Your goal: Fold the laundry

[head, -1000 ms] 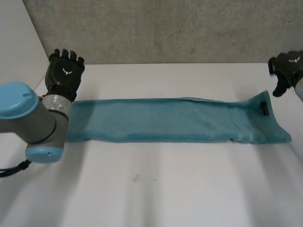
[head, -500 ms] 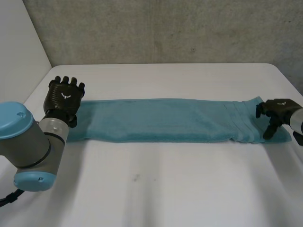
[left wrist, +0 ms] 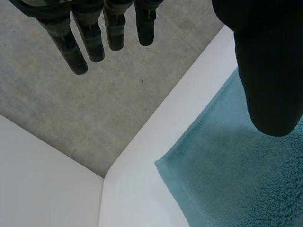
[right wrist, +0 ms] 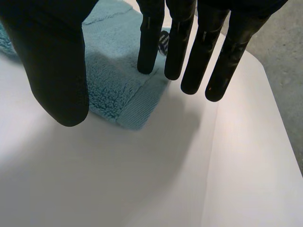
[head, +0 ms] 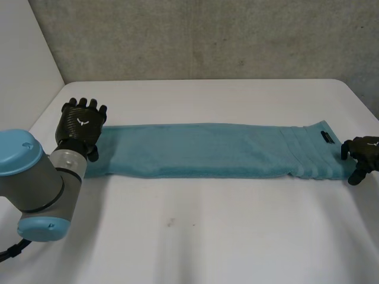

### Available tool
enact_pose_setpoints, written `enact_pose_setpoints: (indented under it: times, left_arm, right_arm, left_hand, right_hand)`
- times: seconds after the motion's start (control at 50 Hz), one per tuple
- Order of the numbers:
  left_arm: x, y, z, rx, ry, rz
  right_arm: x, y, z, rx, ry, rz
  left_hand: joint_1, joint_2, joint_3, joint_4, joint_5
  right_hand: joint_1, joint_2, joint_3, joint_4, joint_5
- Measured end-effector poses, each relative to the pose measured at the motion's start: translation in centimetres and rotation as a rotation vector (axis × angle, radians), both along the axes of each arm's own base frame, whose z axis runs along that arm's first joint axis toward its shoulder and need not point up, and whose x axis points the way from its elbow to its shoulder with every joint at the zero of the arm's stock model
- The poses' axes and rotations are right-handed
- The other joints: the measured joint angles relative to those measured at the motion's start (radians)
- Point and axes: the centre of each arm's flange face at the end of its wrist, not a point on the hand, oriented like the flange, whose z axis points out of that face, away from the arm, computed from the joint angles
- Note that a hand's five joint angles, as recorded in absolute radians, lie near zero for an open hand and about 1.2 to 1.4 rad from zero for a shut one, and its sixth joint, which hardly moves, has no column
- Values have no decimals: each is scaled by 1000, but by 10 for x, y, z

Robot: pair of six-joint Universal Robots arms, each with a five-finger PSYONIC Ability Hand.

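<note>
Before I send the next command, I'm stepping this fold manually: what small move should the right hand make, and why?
Probably lower the right hand and pinch the towel's short end. Its fingers are straight over that edge, thumb near the corner, nothing gripped, and the towel lies flat in a long strip.

The left arm (head: 41, 189) is a fat grey tube with a big round light-blue cap (head: 18, 151) on top and a smaller blue one at the bottom. A silver ring (head: 70, 160) joins it to the black left hand (head: 80, 127), which has a little white mark (head: 81, 122) like a bird. The black right hand (head: 362, 152) has long, smooth fingers (right wrist: 199, 52) and a fat, round thumb (right wrist: 57, 71).
</note>
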Motion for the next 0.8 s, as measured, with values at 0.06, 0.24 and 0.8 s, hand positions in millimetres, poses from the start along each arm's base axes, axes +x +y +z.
enact_pose_setpoints:
  times: [0.06, 0.24, 0.8]
  left_arm:
    - [0, 0, 0, 1, -1, -1]
    - [0, 2, -1, 5, -3, -3]
    - [1, 2, -2, 7, -3, 2]
  right_arm:
    - [0, -1, 0, -6, 0, 6]
    - [0, -7, 2, -46, 3, 11]
    - [-127, -57, 52, -250, 268, -324]
  left_hand:
    - [0, 0, 0, 0, 0]
    - [0, 0, 0, 0, 0]
    - [0, 0, 0, 0, 0]
  right_hand:
    - [1, 4, 4, 4, 6]
    - [251, 298, 282, 283, 269]
    - [442, 573, 574, 584, 552]
